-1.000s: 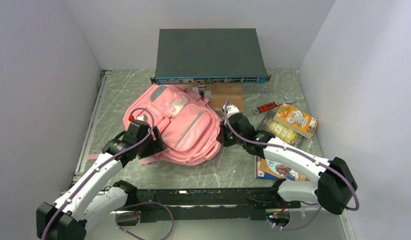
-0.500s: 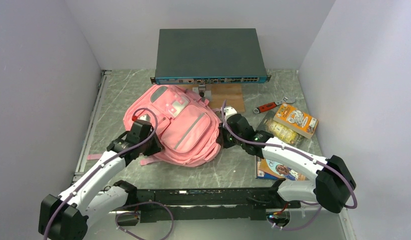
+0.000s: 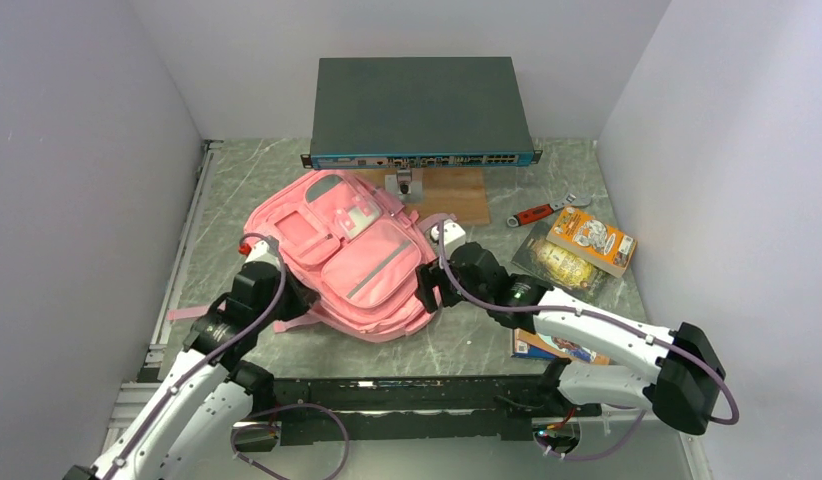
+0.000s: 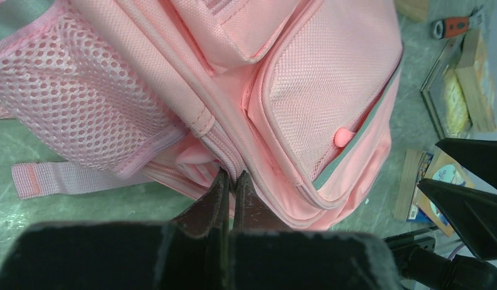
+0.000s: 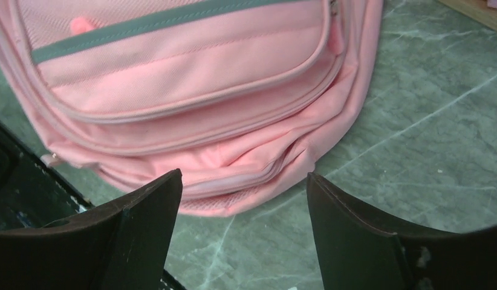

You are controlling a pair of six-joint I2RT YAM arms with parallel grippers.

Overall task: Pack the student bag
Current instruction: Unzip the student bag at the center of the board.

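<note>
Pink student bag [image 3: 372, 265] pinched by left jaws; right jaws agape; grey switch [image 3: 419, 105] behind it.

We can read no lettering anywhere; the print on the orange book [image 3: 590, 240] and the other books is too small.

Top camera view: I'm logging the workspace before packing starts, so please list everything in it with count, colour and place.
student bag: one, light pink, centre-left
flat device: one, dark grey, back centre
wooden board: one, brown, below the device's front
hand tool: one, red-orange handle, back right
book: one, orange, right
book: one, dark cover with a yellow picture, beside the orange book
book: at least one, colourful cover, near right, partly under the arm
left gripper: shut on the bag's near-left seam
right gripper: open, at the bag's near-right edge
</note>
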